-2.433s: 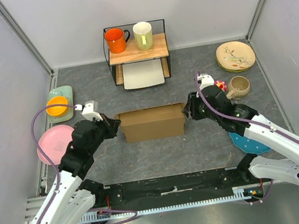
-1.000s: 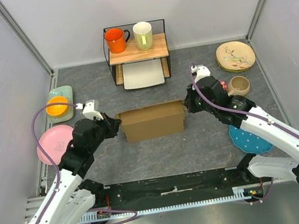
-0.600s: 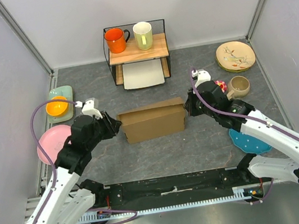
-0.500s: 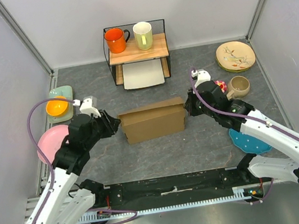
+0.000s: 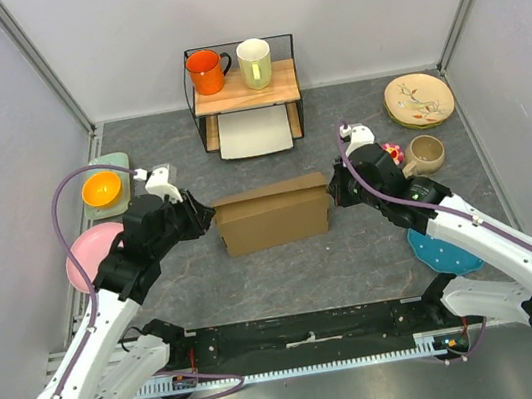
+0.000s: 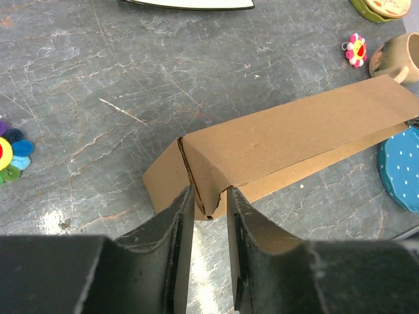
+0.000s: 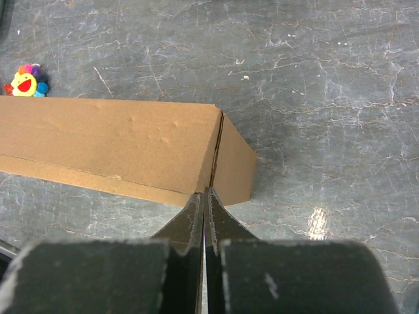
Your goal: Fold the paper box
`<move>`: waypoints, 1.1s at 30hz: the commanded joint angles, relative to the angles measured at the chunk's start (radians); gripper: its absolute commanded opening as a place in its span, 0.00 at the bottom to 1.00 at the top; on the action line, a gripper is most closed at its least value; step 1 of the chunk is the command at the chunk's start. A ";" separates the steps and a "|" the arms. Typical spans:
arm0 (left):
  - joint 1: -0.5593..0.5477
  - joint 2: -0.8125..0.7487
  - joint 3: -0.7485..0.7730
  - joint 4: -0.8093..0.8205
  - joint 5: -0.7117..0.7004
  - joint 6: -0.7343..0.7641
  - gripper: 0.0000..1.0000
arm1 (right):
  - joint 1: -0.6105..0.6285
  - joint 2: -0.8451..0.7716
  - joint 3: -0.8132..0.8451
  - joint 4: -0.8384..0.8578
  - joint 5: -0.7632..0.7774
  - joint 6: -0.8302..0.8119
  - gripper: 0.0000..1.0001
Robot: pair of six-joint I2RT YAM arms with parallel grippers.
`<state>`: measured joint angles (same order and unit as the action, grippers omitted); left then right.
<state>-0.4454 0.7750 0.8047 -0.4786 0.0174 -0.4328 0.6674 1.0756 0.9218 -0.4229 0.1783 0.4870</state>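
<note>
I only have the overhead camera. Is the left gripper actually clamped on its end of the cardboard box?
Observer: No. In the left wrist view the left gripper is open, and the end corner of the box sits in the gap between its jaws.
Operator: And the right one?
Observer: The right gripper is shut. Its tips meet on the box's lower edge at the end crease, so it looks pinched there.
Operator: Anything hidden under the arms?
Observer: Yes, a multicoloured flower toy with a smiling face lies near the box's left end.
</note>
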 commanded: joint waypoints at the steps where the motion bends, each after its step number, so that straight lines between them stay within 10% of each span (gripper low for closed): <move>1: 0.001 -0.008 -0.004 0.032 0.018 0.043 0.32 | -0.003 0.015 0.006 -0.080 0.007 0.013 0.00; 23: 0.001 -0.029 -0.212 0.075 0.049 0.003 0.02 | -0.002 -0.037 -0.041 -0.103 -0.026 0.032 0.00; 33: 0.001 -0.019 -0.197 0.067 0.041 0.006 0.02 | 0.000 -0.054 0.257 -0.155 -0.029 0.038 0.36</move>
<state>-0.4446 0.7258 0.6270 -0.3042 0.0536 -0.4232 0.6674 1.0313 1.0080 -0.5709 0.1516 0.5266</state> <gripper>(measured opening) 0.023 0.347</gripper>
